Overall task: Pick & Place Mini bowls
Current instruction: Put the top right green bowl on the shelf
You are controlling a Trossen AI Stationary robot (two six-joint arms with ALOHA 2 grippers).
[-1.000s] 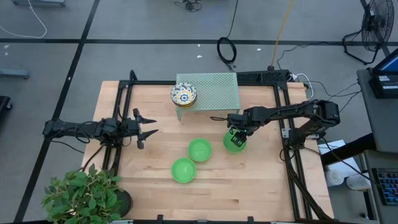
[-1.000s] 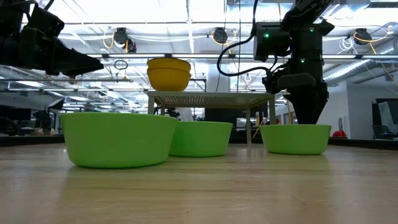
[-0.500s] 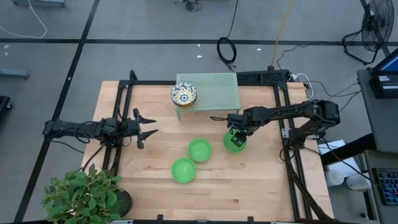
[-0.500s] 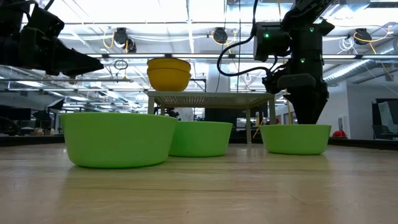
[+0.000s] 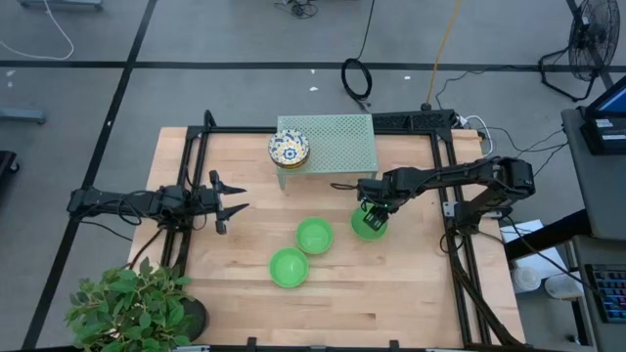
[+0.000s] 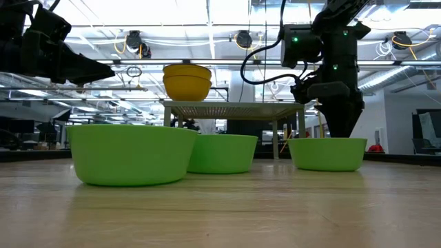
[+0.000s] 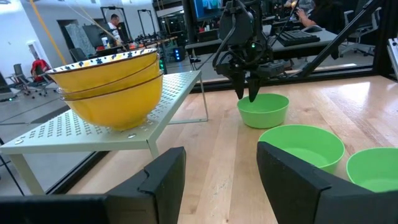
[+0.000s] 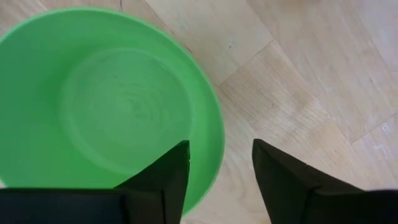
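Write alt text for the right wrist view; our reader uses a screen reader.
The right gripper straddles the rim of a plain bright green round mini bowl, one dark finger inside, the other outside, jaws not yet touching it. The bowl sits on a light wooden table.

Seen from above, a pale green mesh rack (image 5: 328,142) stands at the far edge of the wooden surface (image 5: 391,284), with a stack of floral bowls (image 5: 289,149) on its left end. Three green bowls sit nearer than the rack: one (image 5: 289,267) nearest the front, a second (image 5: 314,235) just beside it toward the rack, a third (image 5: 368,223) off the rack's right end. The right pincer (image 5: 370,221) hangs over that third bowl's rim. The left pincer (image 5: 231,203), fingers spread, waits well left of the rack. A potted plant (image 5: 132,303) fills the front left corner.
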